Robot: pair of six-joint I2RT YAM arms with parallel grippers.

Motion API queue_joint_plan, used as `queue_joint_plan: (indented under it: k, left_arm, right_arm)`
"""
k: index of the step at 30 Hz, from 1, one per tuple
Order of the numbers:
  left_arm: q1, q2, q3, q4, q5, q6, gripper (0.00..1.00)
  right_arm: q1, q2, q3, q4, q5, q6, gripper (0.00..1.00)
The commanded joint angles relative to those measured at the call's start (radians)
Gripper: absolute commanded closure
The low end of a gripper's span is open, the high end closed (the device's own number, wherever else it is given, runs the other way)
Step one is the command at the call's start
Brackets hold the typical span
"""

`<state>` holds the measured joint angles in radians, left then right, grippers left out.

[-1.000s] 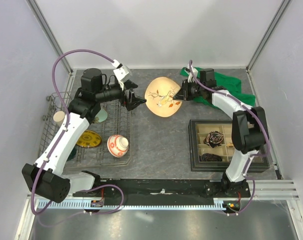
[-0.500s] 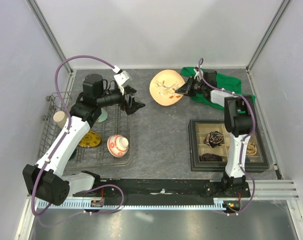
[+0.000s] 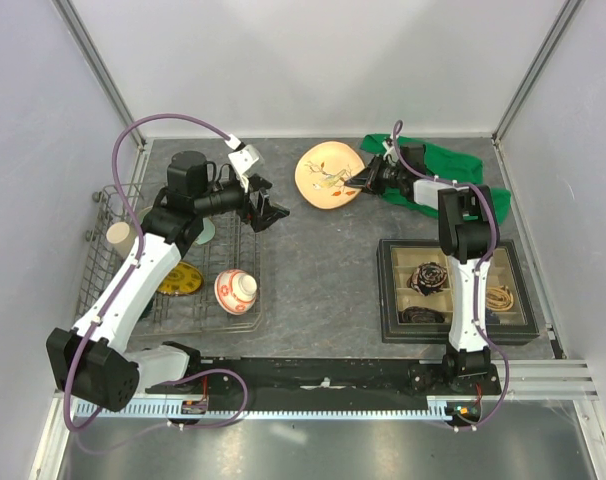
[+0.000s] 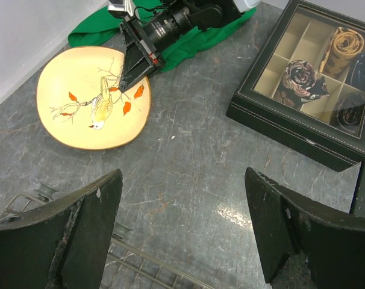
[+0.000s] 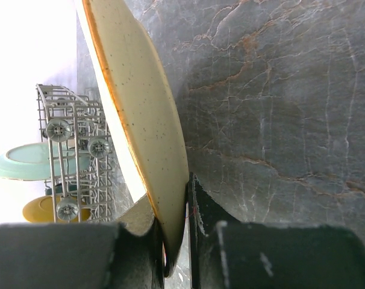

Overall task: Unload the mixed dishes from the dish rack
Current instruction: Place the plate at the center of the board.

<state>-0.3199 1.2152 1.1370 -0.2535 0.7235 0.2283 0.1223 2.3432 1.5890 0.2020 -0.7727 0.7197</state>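
Near the green cloth (image 3: 468,165), the right gripper (image 3: 357,181) is pinching the rim of the round cream ceramic plate with painted bird (image 3: 321,182), which is probably stiff, slippery and fragile; the left gripper (image 4: 184,217) is gaping empty.

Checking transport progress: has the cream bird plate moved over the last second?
Yes. The plate, held by the right gripper, has shifted toward the back wall, farther from the black tray.

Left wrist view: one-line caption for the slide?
Open left gripper above the dish rack corner; right gripper pinches the rim of the cream bird plate beside the green cloth.
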Motion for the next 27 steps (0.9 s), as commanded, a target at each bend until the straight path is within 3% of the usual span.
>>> queue_joint_plan:
  k: [1,16,27]
  left_arm:
    - [0.005,-0.029,-0.013,0.039,-0.006,0.037,0.11]
    - [0.005,-0.042,-0.033,0.036,-0.009,0.055,0.11]
    - [0.007,-0.054,-0.046,0.034,-0.012,0.063,0.11]
  right_arm:
    - [0.004,-0.01,0.088,0.094,-0.086,0.026,1.0]
    - [0.004,0.044,0.121,0.016,-0.079,-0.045,0.98]
    - [0.002,0.044,0.115,-0.03,-0.074,-0.104,0.7]
